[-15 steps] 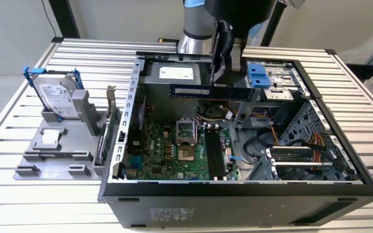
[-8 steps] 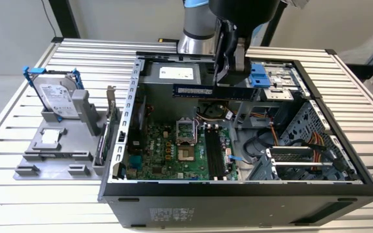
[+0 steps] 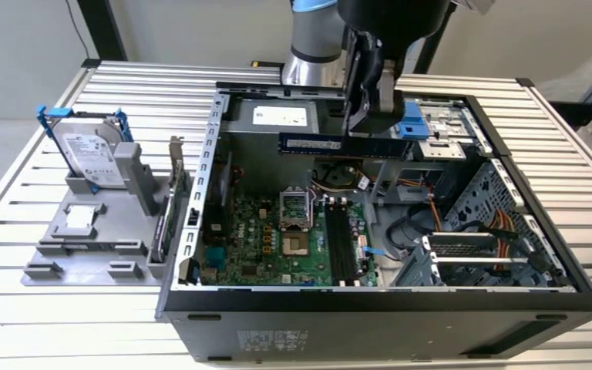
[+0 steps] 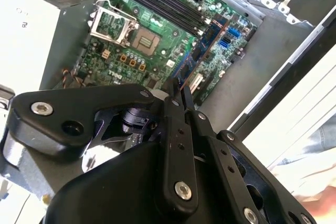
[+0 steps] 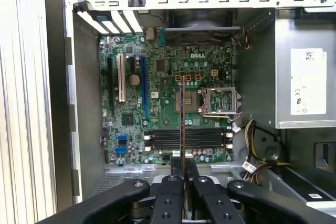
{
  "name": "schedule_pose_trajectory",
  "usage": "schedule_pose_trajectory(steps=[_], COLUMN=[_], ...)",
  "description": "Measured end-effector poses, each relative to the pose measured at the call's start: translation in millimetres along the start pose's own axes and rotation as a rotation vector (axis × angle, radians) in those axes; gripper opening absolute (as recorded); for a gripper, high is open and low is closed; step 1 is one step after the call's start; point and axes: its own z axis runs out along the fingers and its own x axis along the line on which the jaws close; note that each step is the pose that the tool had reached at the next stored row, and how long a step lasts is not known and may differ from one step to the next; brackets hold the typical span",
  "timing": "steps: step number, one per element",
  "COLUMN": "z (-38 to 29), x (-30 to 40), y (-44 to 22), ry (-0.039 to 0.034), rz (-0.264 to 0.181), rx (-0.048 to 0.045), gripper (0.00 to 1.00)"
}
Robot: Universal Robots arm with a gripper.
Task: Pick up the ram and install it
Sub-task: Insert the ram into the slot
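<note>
One long, narrow blue ram (image 3: 314, 143)

Light: bright, white and diffuse, with no hard shadows. Worktop (image 3: 39, 324) beside the computer case (image 3: 378, 327): pale slats with mild glare. Case interior: dimmer, with soft shade under its far wall and the motherboard (image 3: 275, 239) evenly lit. Second wrist view: worktop beyond the case wall blown to white; claw (image 4: 177, 90) black, with small highlights on its screws. First wrist view: ram (image 5: 181, 124) in the claw, a thin dark line against the lit board.
</note>
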Motion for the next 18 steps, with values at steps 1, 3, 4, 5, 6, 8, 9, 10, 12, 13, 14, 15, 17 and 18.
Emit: schedule_pose_trajectory(steps=[1,3,4,5,6,8,9,10,12,13,14,15,17,18], z=[0.0,0.0,0.0,0.0,0.0,0.0,0.0,-0.1,-0.1,-0.1,0.0,-0.1,-0.1,-0.1], x=[-0.1,-0.4,-0.4,-0.5,-0.6,-1.1,-1.7,-2.4,-4.2,-5.4,-6.8,-8.3,-10.7,-11.8], y=[-0.4,-1.4,-1.9,-2.4,-3.0,-3.8,-4.0,-4.0,-4.1,-4.0,-4.1,-4.1,-4.3,-4.3], ry=[0.0,0.0,0.0,0.0,0.0,-0.0001,0.0,0.0,0.0,0.0,-0.0001,-0.0001,-0.0001,-0.0002], rz=[0.0,0.001,0.001,0.001,0.001,0.001,0.002,0.002,0.005,0.007,0.009,0.011,0.014,0.015], rx=[0.0,0.0,0.0,0.0,0.0,0.0,0.0,0.0,-0.0001,0.0,0.0,0.0,-0.0001,-0.0001], gripper=[0.0,0.0,0.0,0.0,0.0,0.0,0.0,0.0,0.0,0.0,0.0,0.0,0.0,0.0])
